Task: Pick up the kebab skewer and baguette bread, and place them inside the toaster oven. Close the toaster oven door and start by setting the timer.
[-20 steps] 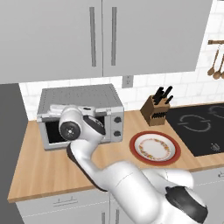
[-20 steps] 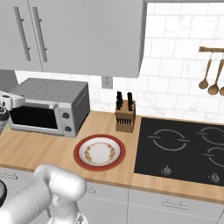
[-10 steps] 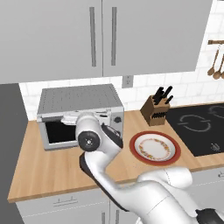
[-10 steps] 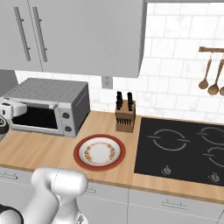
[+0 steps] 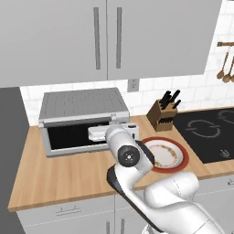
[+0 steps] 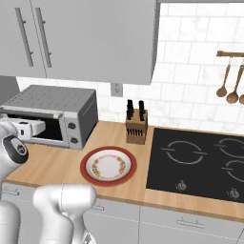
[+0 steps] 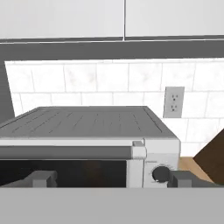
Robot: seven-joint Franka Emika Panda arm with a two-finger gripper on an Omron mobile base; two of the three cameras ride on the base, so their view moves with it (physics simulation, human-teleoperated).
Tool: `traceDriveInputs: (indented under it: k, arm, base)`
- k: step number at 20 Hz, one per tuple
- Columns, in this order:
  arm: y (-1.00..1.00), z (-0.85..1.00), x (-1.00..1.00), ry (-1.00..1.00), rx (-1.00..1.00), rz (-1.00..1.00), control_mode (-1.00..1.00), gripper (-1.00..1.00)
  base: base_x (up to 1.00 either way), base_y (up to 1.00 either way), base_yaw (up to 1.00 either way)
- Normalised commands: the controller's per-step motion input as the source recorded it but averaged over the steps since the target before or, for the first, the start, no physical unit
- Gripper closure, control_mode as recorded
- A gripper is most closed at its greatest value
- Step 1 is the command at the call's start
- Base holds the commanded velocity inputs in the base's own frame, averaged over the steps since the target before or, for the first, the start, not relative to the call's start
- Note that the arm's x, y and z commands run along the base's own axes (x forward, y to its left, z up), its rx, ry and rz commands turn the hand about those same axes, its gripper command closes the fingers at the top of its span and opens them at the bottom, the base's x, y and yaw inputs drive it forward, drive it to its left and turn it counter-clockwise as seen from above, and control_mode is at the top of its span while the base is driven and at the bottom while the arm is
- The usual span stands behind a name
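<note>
1. The arm is swinging to the right along the front of the oven [image 5: 82,107]: a second ago the hand was sitting before the left half of the door [image 5: 68,137], and now the gripper [image 5: 103,134] is hanging before its right end, close to the knob panel
2. The fingers [image 7: 41,178] are standing spread as wide as they go, pinching nothing, and they have been that wide through the last second
3. In the hand view the door is standing upright and shut, with its handle [image 7: 65,152] running along the top edge and the dark glass below it
4. The plate [image 5: 180,164] is lying bare on the counter right of the oven, so I am judging that the skewer and bread are already resting inside; the glass is too dark to tell
5. That is leaving the timer as the last step, and the sideways move is looking like the approach to it
6. An upper knob [image 7: 161,173] is showing just inside the right finger in the hand view, so the hand is nearly lined up but is needing to shift a little more to the right and forward
7. The jaws are needing to close around that knob squarely, since an off-centre pinch is likely to slip when turning
</note>
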Motion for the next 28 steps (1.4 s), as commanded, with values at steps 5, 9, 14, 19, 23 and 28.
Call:
traceDriveInputs:
  k: [5,9,14,19,23,28]
  arm:
    - [-0.30,-0.26,-0.05,0.00,0.01,0.07,-1.00,-1.00]
    - [0.00,-0.15,0.00,0.00,0.26,0.00,-1.00,-1.00]
    - [0.00,-0.21,0.02,0.00,0.36,-0.06,-1.00,-1.00]
    - [0.06,-0.07,0.14,0.01,0.35,-0.20,-1.00,-1.00]
    - [0.07,-0.02,0.17,0.07,0.34,-0.22,-1.00,-1.00]
    - [-0.01,-0.25,0.22,0.03,0.31,-0.20,-1.00,-1.00]
  base:
    - [0.00,0.00,0.00]
    - [0.00,0.00,0.00]
    - [0.00,0.00,0.00]
    - [0.00,0.00,0.00]
    - [0.00,0.00,0.00]
    - [0.00,0.00,0.00]
